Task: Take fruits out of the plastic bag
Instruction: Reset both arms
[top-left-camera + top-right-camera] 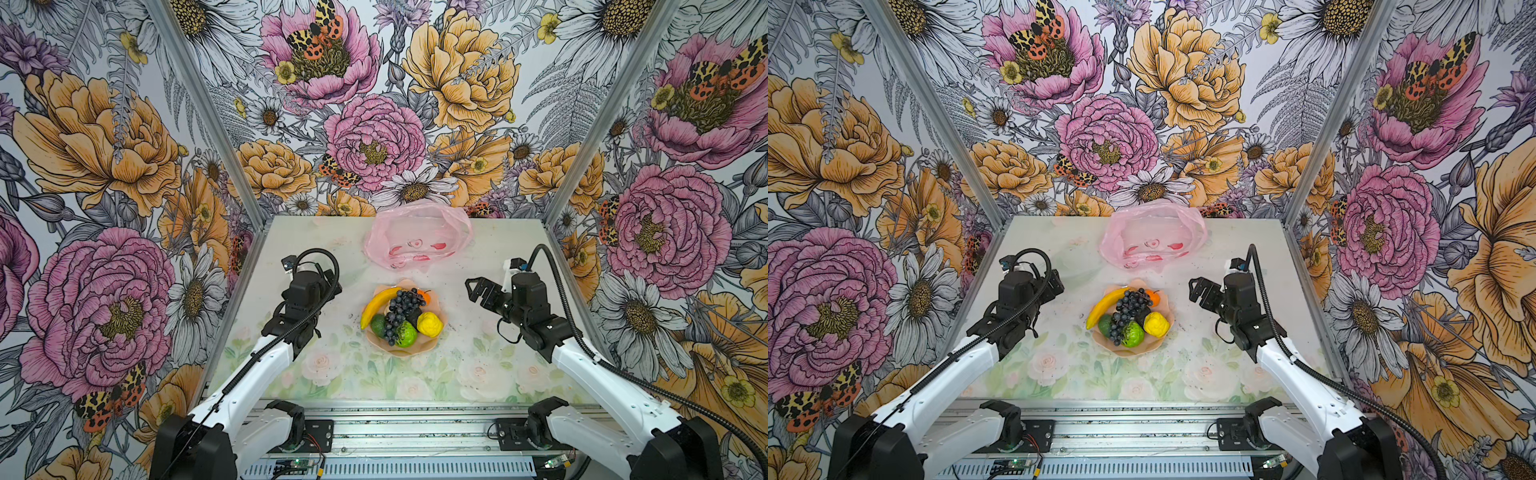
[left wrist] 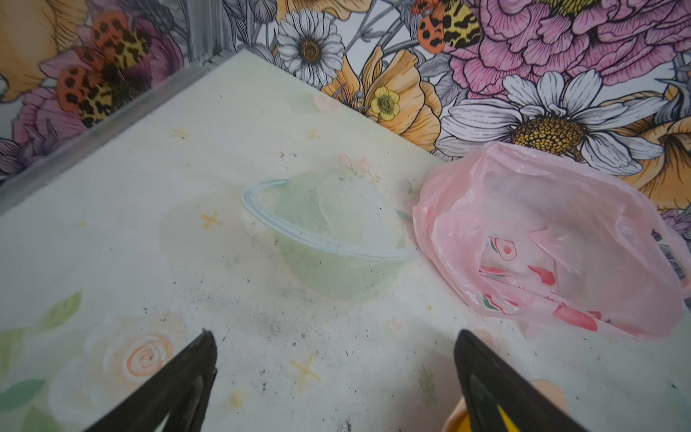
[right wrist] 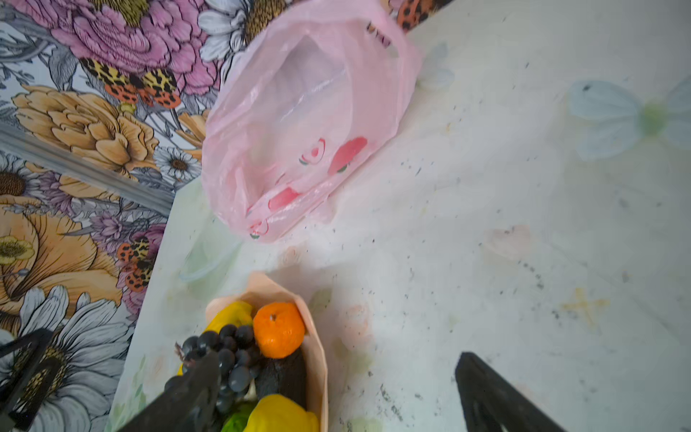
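In both top views the plastic bag lies in the upper centre of the table, up against the back wall, its mouth gaping toward the arms. Through the pink film only flat red prints show; no fruit seems to remain inside. The fruits are heaped in the peach dish at the centre: banana, grape bunch, lemon, lime-green ball and, in the right wrist view, an orange piece.

The left gripper has its jaws spread wide and empty, at centre-left of the top views. The right gripper, at centre-right, is likewise spread and empty, just beside the dish.

The bag looks feather-light, limp and slick; it would likely crumple and slide under a push, so its rim or a handle loop is the place to pinch. The toy fruits look light and hard. The round ones may roll; the banana is best taken across its middle
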You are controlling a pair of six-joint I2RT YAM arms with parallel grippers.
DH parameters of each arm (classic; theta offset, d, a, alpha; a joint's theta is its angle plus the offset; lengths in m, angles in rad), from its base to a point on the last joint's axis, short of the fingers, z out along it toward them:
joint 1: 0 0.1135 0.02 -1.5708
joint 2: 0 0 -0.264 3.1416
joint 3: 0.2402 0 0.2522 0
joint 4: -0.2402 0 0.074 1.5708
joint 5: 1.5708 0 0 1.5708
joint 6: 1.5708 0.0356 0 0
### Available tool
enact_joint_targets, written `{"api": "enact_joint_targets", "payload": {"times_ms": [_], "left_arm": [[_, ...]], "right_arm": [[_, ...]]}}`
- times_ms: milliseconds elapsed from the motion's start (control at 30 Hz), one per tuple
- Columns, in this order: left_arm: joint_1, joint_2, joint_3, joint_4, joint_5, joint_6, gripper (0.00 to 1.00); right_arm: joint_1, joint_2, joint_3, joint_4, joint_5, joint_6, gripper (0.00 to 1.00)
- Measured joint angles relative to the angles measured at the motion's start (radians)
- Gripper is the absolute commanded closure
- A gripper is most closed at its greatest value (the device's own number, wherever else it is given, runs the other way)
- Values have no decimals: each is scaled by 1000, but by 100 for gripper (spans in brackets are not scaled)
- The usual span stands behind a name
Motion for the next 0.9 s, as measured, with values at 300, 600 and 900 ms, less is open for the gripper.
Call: {"api": "enact_joint_targets", "payload": {"times_ms": [300,600,900], "left_arm": [[26,158,-124,428,-207,279,1],[89,279,-195,615,-178,418,1],[149,347,-222,764,-89,496,1]], "right_arm": [[-93,110,136,31,297,-283,0],[-193,207,6,199,410,-423,1],[-215,292,-161,432,419,-487,0]]}}
